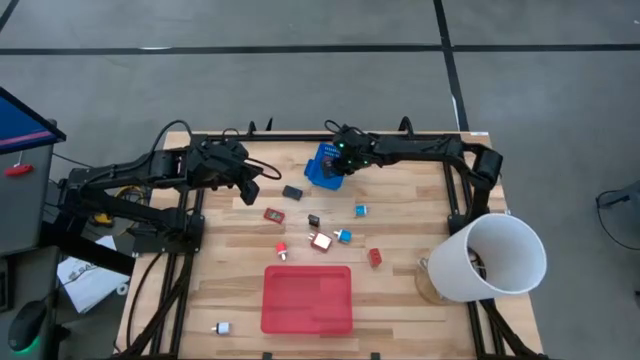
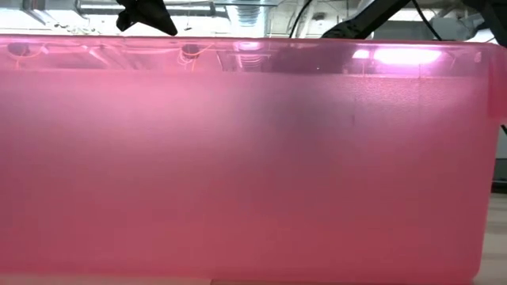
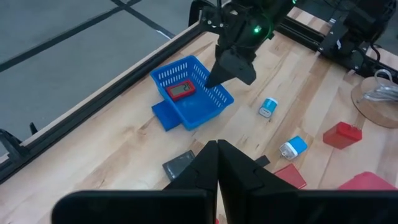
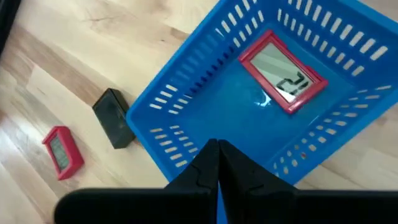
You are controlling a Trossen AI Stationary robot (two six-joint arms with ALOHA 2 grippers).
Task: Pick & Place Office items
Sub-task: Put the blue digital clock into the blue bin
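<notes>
Inside the small blue perforated plastic basket (image 4: 261,112) at the far middle of your wooden table (image 1: 400,300) lies one office item, a flat red-framed piece with a grey display face (image 4: 283,70). The other small office items lie loose on the boards nearer you: a black block (image 4: 114,117) just beside the basket, a red-framed flat piece (image 4: 63,151) a little past it, two blue-and-white pieces (image 3: 268,107) and (image 3: 293,147), a red block (image 3: 342,134), and a small white one (image 1: 222,328) alone near the front edge.

Your right gripper (image 4: 217,144) hangs over the basket's rim, fingers pressed together and holding nothing. Your left gripper (image 3: 217,144) sits off to the basket's left, above the table, fingers likewise together and empty.

The flat red rectangular plastic tray (image 1: 307,298) rests at front centre, filling the low view. A white cylindrical tub (image 1: 490,258) leans tilted at the right edge.
</notes>
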